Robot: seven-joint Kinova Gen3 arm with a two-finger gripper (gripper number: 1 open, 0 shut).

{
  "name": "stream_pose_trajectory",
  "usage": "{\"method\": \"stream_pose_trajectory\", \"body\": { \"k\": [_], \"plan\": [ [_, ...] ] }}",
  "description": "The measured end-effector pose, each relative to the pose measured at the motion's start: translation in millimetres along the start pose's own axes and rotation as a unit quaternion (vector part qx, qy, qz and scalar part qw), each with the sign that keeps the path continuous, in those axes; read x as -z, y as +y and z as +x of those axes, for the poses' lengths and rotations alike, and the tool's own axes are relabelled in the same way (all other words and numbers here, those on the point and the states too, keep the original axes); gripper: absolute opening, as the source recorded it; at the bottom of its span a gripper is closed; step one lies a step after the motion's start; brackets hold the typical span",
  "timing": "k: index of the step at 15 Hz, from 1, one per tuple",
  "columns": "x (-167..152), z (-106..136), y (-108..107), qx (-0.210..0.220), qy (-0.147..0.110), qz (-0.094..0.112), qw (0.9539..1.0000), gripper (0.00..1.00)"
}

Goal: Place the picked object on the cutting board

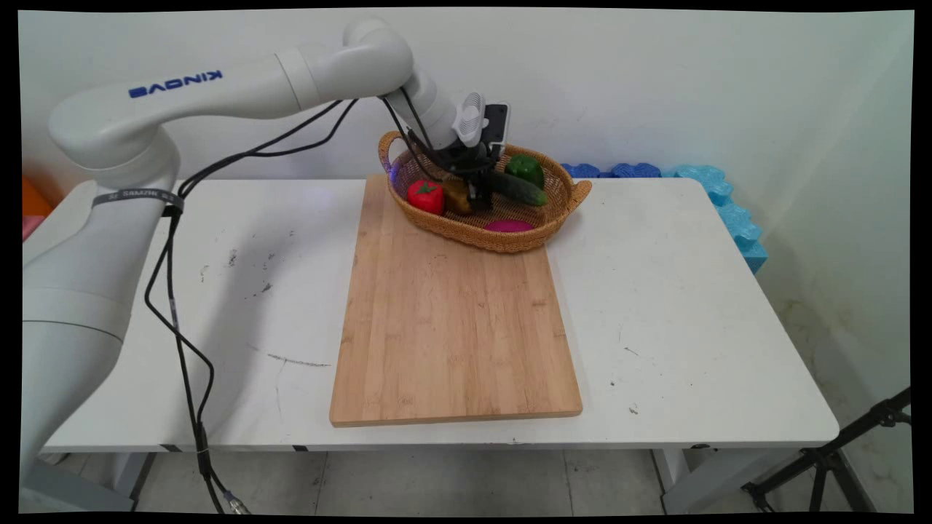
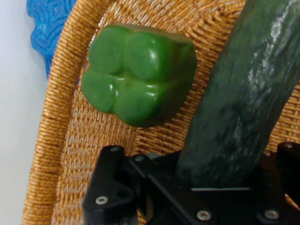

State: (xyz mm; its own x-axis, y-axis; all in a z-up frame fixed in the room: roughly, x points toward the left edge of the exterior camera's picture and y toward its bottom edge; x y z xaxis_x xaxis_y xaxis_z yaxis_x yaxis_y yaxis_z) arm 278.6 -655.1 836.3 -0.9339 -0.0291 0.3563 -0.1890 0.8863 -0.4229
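Note:
My gripper (image 1: 480, 191) reaches down into a woven basket (image 1: 564, 207) at the far end of the wooden board (image 1: 451, 320). It stands open around one end of a dark green cucumber (image 2: 243, 103), which lies between the two black fingers (image 2: 110, 187) and slants away across the basket; I cannot tell whether they touch it. In the main view the cucumber (image 1: 520, 189) points toward the right rim. A green bell pepper (image 2: 138, 75) lies just beyond it, and shows as the pepper (image 1: 526, 167) at the basket's back.
The basket also holds a red pepper-like fruit (image 1: 426, 195), a brownish item (image 1: 456, 196) beside the gripper and a flat magenta piece (image 1: 508, 225) at the front. Blue foam pieces (image 1: 717, 196) line the table's far right edge. Black cables (image 1: 175, 306) hang from the arm.

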Motion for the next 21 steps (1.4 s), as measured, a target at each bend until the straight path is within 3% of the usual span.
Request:
{"method": "stream_pose_trajectory", "body": {
  "k": [11,17,21],
  "plan": [
    [78.0,7.1,18.7,-0.027,0.018,0.0,0.9995,0.0],
    [114.2,15.1,38.2,-0.012,0.027,-0.002,0.9996,0.0],
    [143.5,21.2,65.2,0.022,0.03,-0.009,0.9993,0.0]
  ]
}}
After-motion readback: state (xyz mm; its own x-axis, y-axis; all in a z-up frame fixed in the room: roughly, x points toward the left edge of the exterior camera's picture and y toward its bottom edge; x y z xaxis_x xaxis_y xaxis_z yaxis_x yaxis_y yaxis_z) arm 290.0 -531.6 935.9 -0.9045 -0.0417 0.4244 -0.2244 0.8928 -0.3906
